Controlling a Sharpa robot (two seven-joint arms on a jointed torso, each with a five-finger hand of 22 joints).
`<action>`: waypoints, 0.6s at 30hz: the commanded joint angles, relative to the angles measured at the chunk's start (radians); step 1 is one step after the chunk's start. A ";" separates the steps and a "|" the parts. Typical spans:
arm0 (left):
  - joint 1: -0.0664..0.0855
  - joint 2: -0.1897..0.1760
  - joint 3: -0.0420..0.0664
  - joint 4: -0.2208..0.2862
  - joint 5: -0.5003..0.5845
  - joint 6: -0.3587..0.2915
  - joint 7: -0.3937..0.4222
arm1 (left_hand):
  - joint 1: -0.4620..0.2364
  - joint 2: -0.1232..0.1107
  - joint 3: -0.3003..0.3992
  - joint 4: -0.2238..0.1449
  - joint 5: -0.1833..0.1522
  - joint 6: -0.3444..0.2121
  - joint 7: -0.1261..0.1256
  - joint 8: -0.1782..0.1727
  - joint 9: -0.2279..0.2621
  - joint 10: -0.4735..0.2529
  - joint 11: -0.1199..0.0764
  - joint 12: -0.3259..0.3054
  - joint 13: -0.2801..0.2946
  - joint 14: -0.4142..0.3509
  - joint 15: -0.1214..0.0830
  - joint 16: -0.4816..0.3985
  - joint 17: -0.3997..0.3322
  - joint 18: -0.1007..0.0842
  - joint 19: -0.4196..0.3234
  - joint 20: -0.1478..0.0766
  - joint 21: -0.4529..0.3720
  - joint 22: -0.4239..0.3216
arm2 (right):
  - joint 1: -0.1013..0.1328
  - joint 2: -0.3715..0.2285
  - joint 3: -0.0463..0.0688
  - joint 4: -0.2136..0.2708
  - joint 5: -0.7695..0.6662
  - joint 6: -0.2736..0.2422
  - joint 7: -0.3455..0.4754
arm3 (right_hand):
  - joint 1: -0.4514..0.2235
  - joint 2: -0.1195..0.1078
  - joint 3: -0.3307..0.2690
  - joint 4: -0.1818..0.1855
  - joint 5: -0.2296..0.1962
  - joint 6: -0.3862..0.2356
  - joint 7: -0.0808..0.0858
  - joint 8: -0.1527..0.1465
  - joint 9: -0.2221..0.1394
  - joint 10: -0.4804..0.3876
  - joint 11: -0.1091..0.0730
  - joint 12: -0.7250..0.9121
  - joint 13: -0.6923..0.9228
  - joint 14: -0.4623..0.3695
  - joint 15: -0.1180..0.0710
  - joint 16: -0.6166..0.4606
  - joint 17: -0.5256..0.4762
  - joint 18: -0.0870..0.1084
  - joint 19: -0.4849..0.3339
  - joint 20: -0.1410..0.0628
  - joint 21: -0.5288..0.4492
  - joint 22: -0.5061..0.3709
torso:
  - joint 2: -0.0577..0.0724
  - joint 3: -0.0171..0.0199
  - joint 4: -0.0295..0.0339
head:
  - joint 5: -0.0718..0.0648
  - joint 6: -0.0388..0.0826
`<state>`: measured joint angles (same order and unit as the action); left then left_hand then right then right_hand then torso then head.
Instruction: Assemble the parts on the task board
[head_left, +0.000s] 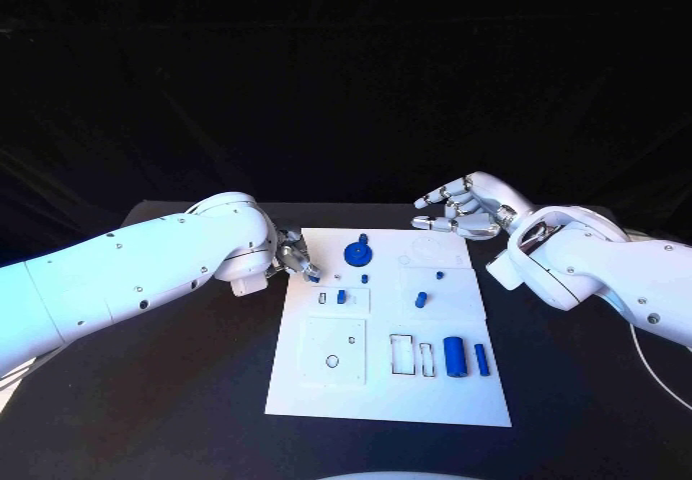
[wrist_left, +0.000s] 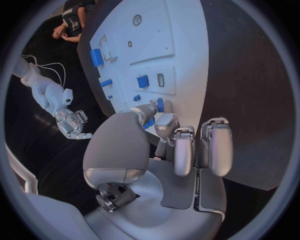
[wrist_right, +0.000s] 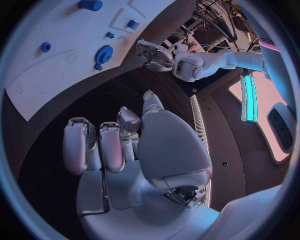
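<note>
The board (head_left: 387, 400) lies in the middle of the black table (head_left: 173, 400), its long side running from the near edge toward the far edge.

The left hand (head_left: 296, 257) sits at the board's left edge, near the far left corner. Its fingers (wrist_left: 185, 150) are curled in over the edge. In the left wrist view a small blue part (wrist_left: 160, 104) shows right at the fingertips, touching or nearly touching them; whether the hand pinches it I cannot tell.

The right hand (head_left: 459, 210) hovers beyond the board's far right corner, over the table, apart from the board. Its fingers (wrist_right: 109, 145) are bent and loosely spread, and nothing is in them.

On the board, a blue gear (head_left: 359, 252) stands near the far edge, a little left of the middle, with a small blue peg (head_left: 366, 277) just nearer than it. A small blue block (head_left: 342, 296) sits in a raised oblong panel on the left half, beside a narrow slot (head_left: 322, 297). A short blue pin (head_left: 421, 298) lies on the right half, about midway along the board. Near the right edge toward the near end lie two blue cylinders side by side: a thicker one (head_left: 454, 357) and a thinner one (head_left: 482, 359), just beside each other. Left of them are two upright rectangular cut-outs (head_left: 402, 355), and further left a square panel (head_left: 336, 351) with small holes.
</note>
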<state>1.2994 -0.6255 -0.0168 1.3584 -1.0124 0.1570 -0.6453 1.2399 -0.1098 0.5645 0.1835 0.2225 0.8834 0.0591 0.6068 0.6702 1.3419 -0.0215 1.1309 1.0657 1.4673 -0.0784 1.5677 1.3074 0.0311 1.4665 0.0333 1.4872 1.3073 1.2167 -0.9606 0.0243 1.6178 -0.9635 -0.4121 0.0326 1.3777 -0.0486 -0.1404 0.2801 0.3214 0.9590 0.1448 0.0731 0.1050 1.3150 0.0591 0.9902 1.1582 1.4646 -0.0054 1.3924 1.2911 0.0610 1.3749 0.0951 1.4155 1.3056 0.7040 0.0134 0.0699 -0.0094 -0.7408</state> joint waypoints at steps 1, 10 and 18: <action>-0.015 -0.020 -0.002 0.043 -0.006 -0.091 0.009 | -0.012 -0.002 0.127 -0.118 0.004 0.011 -0.007 0.005 0.002 0.006 -0.001 0.003 -0.002 0.104 0.001 0.003 0.263 -0.004 0.049 0.000 0.002 0.175 | -0.001 0.001 0.000 0.000 0.001 0.014 0.002 | -0.002 0.008 -0.005 0.001 0.005 0.007 0.001 0.003 0.001 -0.002 0.000 -0.001 0.001 0.046 -0.009 -0.005 0.001 0.005 -0.007 0.002 -0.007 -0.001 | -0.001 0.0000 0.0040 | 0.000 -0.002; -0.051 -0.034 -0.004 0.073 -0.040 -0.119 0.007 | -0.019 -0.006 0.139 -0.123 0.005 0.015 -0.008 0.008 0.004 0.010 -0.002 0.007 0.003 0.104 0.000 0.003 0.263 -0.004 0.049 -0.001 0.002 0.175 | -0.004 0.004 -0.001 -0.001 0.002 0.018 0.003 | -0.002 0.008 -0.005 0.001 0.005 0.007 0.001 0.003 0.001 -0.002 0.000 -0.001 0.001 0.046 -0.009 -0.005 0.001 0.005 -0.007 0.002 -0.007 -0.001 | 0.001 -0.0017 0.0008 | 0.003 -0.005; -0.070 -0.030 -0.004 0.091 -0.071 -0.118 0.007 | -0.023 -0.008 0.144 -0.125 0.005 0.017 -0.009 0.009 0.005 0.012 -0.003 0.009 0.004 0.104 -0.001 0.003 0.263 -0.004 0.050 -0.002 0.003 0.176 | -0.006 0.006 -0.001 -0.002 0.002 0.020 0.003 | -0.002 0.008 -0.005 0.001 0.005 0.007 0.001 0.003 0.001 -0.002 0.000 -0.001 0.001 0.046 -0.009 -0.005 0.001 0.005 -0.007 0.002 -0.007 -0.001 | 0.001 0.0004 0.0002 | 0.001 -0.010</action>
<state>1.2303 -0.6582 -0.0212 1.4447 -1.0545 0.0528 -0.6437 1.2204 -0.1215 0.5863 0.1726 0.2224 0.8889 0.0573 0.6114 0.6750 1.3455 -0.0250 1.1349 1.0688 1.4672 -0.0784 1.5677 1.3073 0.0311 1.4665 0.0334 1.4871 1.3081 1.2117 -0.9563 0.0236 1.6158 -0.9609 -0.4073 0.0324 1.3777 -0.0486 -0.1404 0.2801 0.3214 0.9590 0.1448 0.0731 0.1048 1.3150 0.0591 0.9902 1.1583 1.4646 -0.0054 1.3924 1.2910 0.0611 1.3749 0.0951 1.4156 1.3057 0.7045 0.0128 0.0703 -0.0076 -0.7493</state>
